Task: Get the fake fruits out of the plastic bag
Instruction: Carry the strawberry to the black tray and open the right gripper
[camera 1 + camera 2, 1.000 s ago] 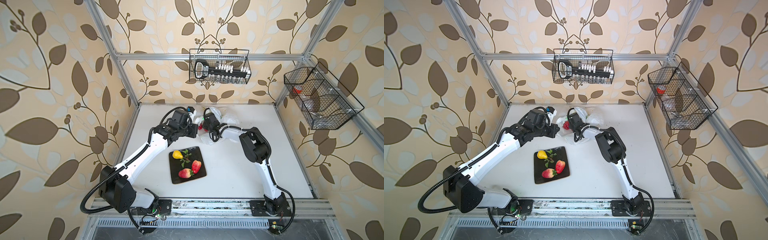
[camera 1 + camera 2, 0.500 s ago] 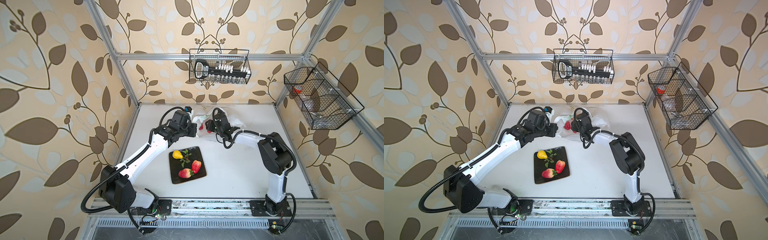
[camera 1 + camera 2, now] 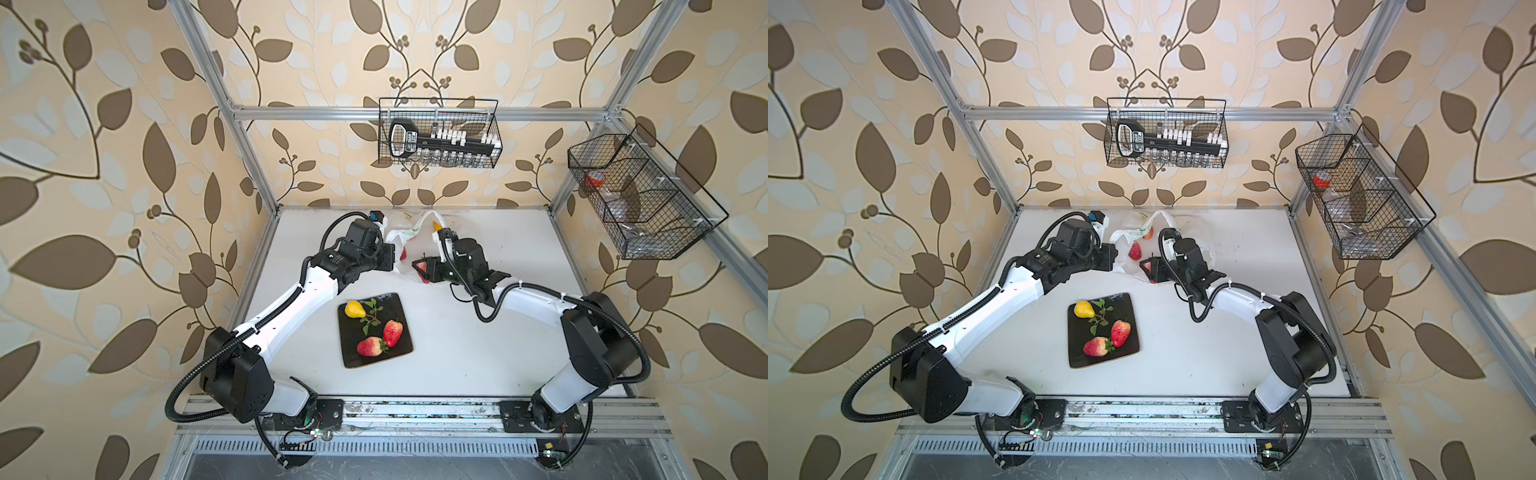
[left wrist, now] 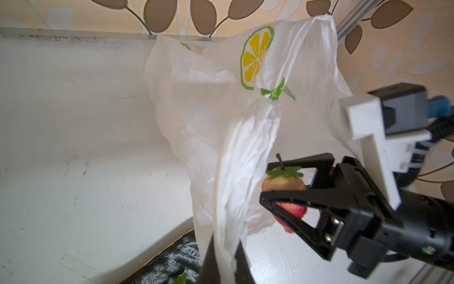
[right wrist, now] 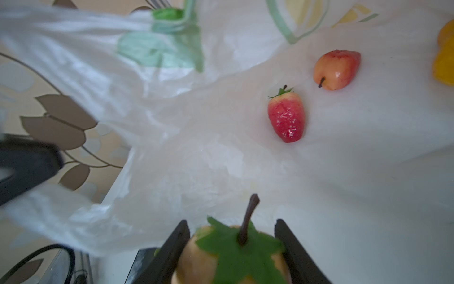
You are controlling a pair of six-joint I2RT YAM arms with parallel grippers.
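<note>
In right tool [image 5: 232,223], a strawberry [image 5: 235,255]

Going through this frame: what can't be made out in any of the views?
- Left wrist view: fingers of the left gripper are closed on the plastic bag, bases cut by the edge.
- Right wrist view: the edge cuts the yellow fruit, kind unclear; the strawberry in the right gripper is blurred, lower half cut off.
- Every view: bag folds hide how many fruits remain inside.
</note>
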